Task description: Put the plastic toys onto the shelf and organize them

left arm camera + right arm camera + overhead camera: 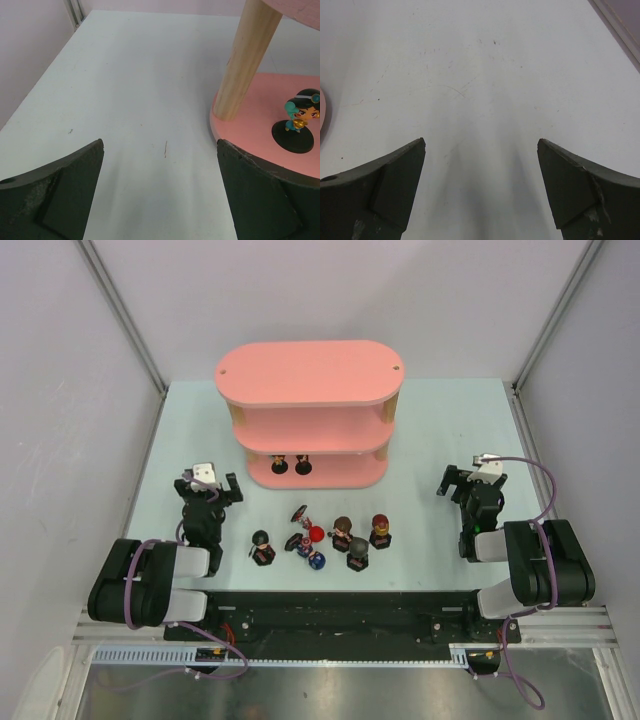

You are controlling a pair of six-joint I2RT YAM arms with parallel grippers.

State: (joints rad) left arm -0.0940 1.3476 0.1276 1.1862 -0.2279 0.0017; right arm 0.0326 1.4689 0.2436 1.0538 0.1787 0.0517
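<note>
The pink three-tier shelf point(310, 380) stands at the back centre. Two figurines point(279, 465) point(303, 464) stand on its bottom tier; the left wrist view shows one, dark-haired with a teal headband point(300, 112), beside a wooden post point(247, 55). Several figurines sit on the table in front: dark-headed point(263, 546), red point(317, 533), blue point(316, 560), brown-haired point(342, 532), grey point(358, 553) and red-gold point(380, 530), the red and blue ones lying down point(298, 513). My left gripper point(209, 483) point(160, 190) is open and empty, left of the shelf. My right gripper point(472, 480) point(481, 190) is open and empty, right of the shelf.
The pale table point(420, 430) is walled by white panels on the left, right and back. The shelf's bottom board point(250, 120) reaches close to my left gripper's right finger. A sliver of the pink board point(321, 115) shows at the left edge of the right wrist view.
</note>
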